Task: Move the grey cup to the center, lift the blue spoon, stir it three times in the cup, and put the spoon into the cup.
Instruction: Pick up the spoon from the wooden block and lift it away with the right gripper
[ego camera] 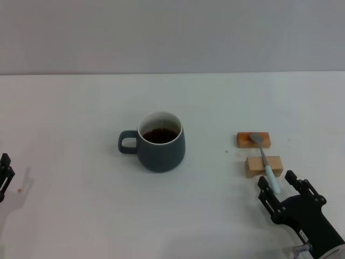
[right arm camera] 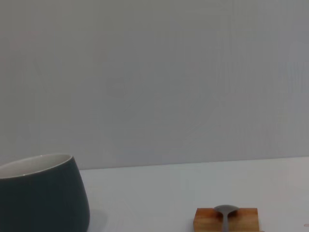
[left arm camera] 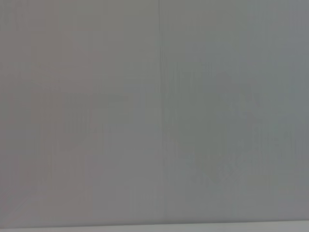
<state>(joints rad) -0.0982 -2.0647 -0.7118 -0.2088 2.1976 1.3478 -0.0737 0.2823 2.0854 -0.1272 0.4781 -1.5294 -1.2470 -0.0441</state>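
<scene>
The grey cup [ego camera: 160,143] stands upright near the middle of the white table, handle to the left, with dark liquid inside. It also shows in the right wrist view [right arm camera: 43,193]. The blue spoon [ego camera: 265,161] lies across two small wooden blocks at the right, metal bowl on the far block and pale handle toward me. Its bowl shows in the right wrist view [right arm camera: 226,210]. My right gripper [ego camera: 279,186] is open, its fingers on either side of the handle's near end. My left gripper [ego camera: 4,174] is at the table's left edge, only partly in view.
The far wooden block [ego camera: 253,140] is darker, the near one [ego camera: 263,166] is paler. It also shows in the right wrist view [right arm camera: 226,218]. A small reddish speck [ego camera: 19,189] lies near the left gripper. A grey wall stands behind the table.
</scene>
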